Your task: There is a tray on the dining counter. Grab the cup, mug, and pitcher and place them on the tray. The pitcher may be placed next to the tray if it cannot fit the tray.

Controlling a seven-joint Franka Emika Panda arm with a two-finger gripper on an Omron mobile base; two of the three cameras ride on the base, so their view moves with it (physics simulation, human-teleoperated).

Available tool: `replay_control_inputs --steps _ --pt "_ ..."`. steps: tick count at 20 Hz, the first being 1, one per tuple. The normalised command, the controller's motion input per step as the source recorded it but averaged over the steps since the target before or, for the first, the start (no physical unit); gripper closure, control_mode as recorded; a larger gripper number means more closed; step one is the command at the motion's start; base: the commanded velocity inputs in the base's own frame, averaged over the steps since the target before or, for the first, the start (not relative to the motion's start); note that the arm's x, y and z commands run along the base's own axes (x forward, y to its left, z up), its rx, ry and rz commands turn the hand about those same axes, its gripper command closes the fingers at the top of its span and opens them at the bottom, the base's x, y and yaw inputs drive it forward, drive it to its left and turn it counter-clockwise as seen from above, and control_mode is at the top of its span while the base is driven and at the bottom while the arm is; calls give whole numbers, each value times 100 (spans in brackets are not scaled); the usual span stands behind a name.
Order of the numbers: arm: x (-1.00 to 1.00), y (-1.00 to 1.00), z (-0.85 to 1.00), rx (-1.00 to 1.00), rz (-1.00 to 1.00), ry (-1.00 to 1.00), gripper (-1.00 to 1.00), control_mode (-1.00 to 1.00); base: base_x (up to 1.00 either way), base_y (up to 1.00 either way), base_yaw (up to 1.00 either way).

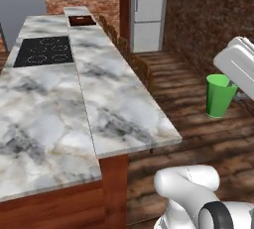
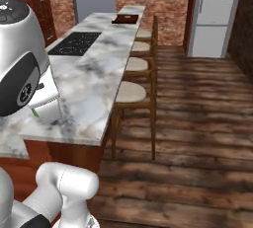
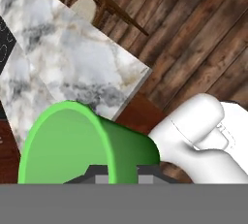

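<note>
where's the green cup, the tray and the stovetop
cup (image 1: 219,95), left base view, on its green side wall, held up in the air
tray (image 1: 82,21), left base view, on its dark inner floor at the counter's far end
stovetop (image 1: 43,51), left base view, on the black glass between burners

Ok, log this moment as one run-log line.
phase: carrying | gripper: shut on cup | cup: held in air beyond dining counter end | tray: far end of counter, no cup in it

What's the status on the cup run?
Gripper shut on green cup, held above wood floor. Tray at dining counter far end. Nothing in the way.
</note>
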Motion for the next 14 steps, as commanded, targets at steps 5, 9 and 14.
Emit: replay_control_inputs --steps 5,9,14 --pt "0 0 0 0 0 0 100 100 0 -100 30" --pt "0 0 0 0 0 0 100 100 0 -100 28" --pt "0 0 0 0 0 0 100 100 13 -100 25"
